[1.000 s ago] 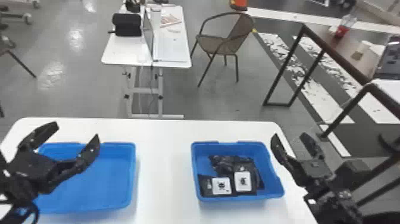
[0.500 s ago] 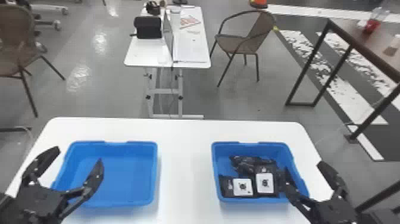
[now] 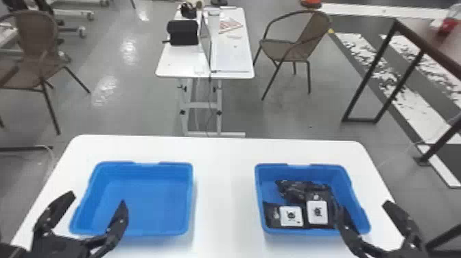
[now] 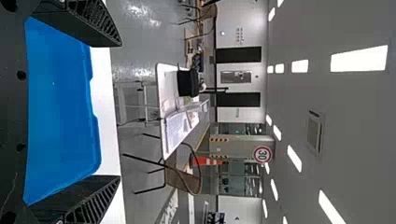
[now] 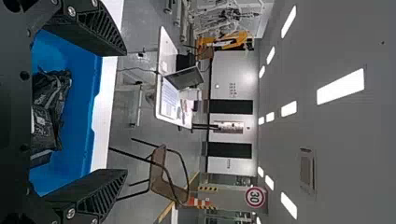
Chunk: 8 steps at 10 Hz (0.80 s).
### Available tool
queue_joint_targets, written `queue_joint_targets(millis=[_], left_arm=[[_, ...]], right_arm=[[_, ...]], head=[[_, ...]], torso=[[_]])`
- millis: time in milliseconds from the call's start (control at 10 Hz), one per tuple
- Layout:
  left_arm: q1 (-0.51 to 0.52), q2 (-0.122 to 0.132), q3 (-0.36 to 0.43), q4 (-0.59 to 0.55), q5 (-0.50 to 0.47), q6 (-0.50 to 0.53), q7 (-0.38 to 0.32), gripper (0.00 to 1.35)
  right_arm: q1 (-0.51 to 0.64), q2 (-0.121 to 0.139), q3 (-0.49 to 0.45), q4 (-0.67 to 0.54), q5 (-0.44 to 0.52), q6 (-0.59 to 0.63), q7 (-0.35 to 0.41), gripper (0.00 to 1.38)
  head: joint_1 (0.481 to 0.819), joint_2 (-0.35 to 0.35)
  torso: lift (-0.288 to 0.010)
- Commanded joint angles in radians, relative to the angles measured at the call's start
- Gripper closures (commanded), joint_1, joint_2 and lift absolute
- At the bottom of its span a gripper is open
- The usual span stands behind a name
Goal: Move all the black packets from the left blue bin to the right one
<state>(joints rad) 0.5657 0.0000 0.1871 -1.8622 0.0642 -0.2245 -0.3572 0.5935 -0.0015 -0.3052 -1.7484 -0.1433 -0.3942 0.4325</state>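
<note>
In the head view my left gripper (image 3: pixel 99 196) stands open above the near left part of the left blue bin (image 3: pixel 147 232), whose floor is bare. The right blue bin (image 3: pixel 259 185) holds several black packets (image 3: pixel 303 192), two with white labels facing up. My right gripper (image 3: pixel 361 204), open too, is at that bin's right side, one finger over the packets. In the left wrist view the open left gripper (image 4: pixel 120 112) has nothing between its fingers. In the right wrist view the right gripper (image 5: pixel 126 111) is apart from the dark packets (image 5: pixel 49 112).
Both bins stand on a white table (image 3: pixel 223 192), with a gap between them. Beyond it are another white table (image 3: pixel 178 61) with a black case (image 3: pixel 183 32), and brown chairs (image 3: pixel 288 48) on the grey floor.
The head view has swung left, so the scene sits further right in it. Relative to the right bin, my right gripper has come in from the right, one finger over the packets. Both grippers stay open.
</note>
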Motion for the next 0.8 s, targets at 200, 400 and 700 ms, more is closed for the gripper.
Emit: queue_joint_targets(millis=[200,400,700], left_arm=[[-0.001,-0.003,-0.011,0.0,0.014,0.019,0.001,0.12],[-0.004,-0.003,-0.014,0.0,0.019,0.033,0.001,0.13],[-0.012,-0.003,-0.031,0.0,0.032,0.057,0.001,0.13]], right_arm=[[-0.003,0.002,0.0,-0.002,-0.001,0.002,0.0,0.13],[-0.004,0.002,0.0,-0.002,-0.002,0.006,0.0,0.13],[-0.003,0.002,0.001,-0.002,-0.004,0.012,0.002,0.13]], head=[[0.695,-0.091],[0.695,-0.094],[0.695,-0.099]], torso=[[0.0],[0.0],[0.0]])
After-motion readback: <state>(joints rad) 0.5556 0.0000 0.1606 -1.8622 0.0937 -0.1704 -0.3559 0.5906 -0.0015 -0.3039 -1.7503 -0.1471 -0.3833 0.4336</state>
